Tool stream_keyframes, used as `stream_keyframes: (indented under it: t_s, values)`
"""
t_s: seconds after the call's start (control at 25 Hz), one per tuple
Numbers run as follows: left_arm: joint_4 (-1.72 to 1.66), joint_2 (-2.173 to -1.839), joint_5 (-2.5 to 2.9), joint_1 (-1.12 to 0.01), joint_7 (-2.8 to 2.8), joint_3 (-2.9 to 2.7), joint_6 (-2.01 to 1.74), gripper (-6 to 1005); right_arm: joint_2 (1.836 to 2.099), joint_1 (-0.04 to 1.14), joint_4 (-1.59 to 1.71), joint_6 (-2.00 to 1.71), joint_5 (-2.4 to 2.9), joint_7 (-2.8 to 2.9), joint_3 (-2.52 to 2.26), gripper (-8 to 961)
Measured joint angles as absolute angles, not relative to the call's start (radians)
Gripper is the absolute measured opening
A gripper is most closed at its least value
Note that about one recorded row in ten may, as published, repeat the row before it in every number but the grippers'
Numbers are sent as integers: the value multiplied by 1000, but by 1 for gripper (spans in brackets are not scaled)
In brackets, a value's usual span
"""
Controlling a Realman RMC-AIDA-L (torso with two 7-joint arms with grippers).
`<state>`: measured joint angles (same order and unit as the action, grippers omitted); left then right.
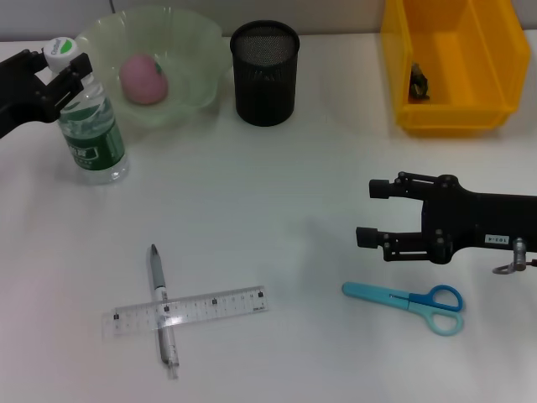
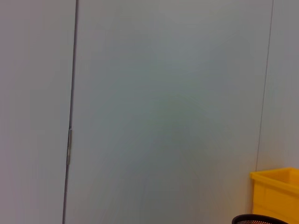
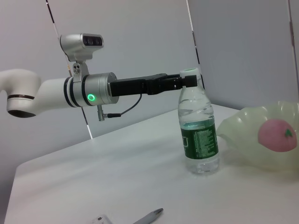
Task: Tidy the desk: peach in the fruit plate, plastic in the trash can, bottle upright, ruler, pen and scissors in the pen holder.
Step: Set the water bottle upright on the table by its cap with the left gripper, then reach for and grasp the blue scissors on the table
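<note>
Left claw (image 1: 60, 74), upper left of the head frame, is closed around the neck of the water bottle (image 1: 91, 126) just under its white cap (image 1: 62, 52); the right wrist view confirms the fingers pinching at the cap and the bottle standing upright on the table (image 1: 277, 193). Right claw (image 1: 369, 214), right of centre, hangs spread wide with nothing in it, just above the blue scissors (image 1: 407, 300). Peach (image 1: 144, 79) sits in the pale green fruit plate (image 1: 189, 46), which is touching or very nearly touching the bottle. Dark crumpled item (image 1: 419, 82), probably the plastic, lies in the yellow bin (image 1: 453, 117). Mesh pen holder (image 1: 265, 72) at top centre appears empty. Pen (image 1: 162, 306) lies crossed under the clear ruler (image 1: 191, 310) at lower left. Risks, judged: release of the bottle with any sideways drag would topple it, since the grip is high and the bottle is mostly empty; a tip to the right would strike the plate. Scissors lie flat, so a descending claw may skate off the thin blades or push them away. Ruler is flat and transparent, likely hard to pinch; lifting the pen first would drag the ruler resting on it.
</note>
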<state>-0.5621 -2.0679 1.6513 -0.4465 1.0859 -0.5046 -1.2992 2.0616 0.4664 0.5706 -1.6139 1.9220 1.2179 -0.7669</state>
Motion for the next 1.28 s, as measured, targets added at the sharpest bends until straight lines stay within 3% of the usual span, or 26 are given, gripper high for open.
stream_keyframes:
  t_s: [0.28, 0.68, 0.76, 0.8, 0.84, 0.96, 1.04, 1.28]
  values:
    - [-556, -2069, 1637, -448, 1086, -501, -1297, 451, 2062, 472, 571, -1612, 1922, 1218, -767, 775]
    - [-558, -2065, 1585, -444, 1105, -501, -1345, 798, 2062, 479, 571, -1609, 1922, 1224, -764, 771]
    - [-577, -2029, 1506, -423, 1240, -506, -1508, 798, 2061, 485, 571, -1609, 1921, 1240, -759, 771]
    - [-577, -2029, 1506, -423, 1240, -506, -1508, 798, 2061, 485, 571, -1609, 1921, 1240, -759, 770]
    - [-576, -2001, 1513, -419, 1300, -517, -1601, 798, 2060, 487, 572, -1609, 1920, 1251, -759, 770]
    - [-573, -1982, 1529, -415, 1331, -530, -1669, 798, 2056, 493, 576, -1609, 1919, 1281, -760, 769]
    - [-577, -1946, 1617, -400, 1357, -604, -1802, 798, 2041, 512, 587, -1615, 1926, 1346, -773, 768]
    - [-580, -1936, 1775, -396, 1327, -740, -1866, 798, 2020, 591, 720, -1637, 2098, 1557, -884, 766]
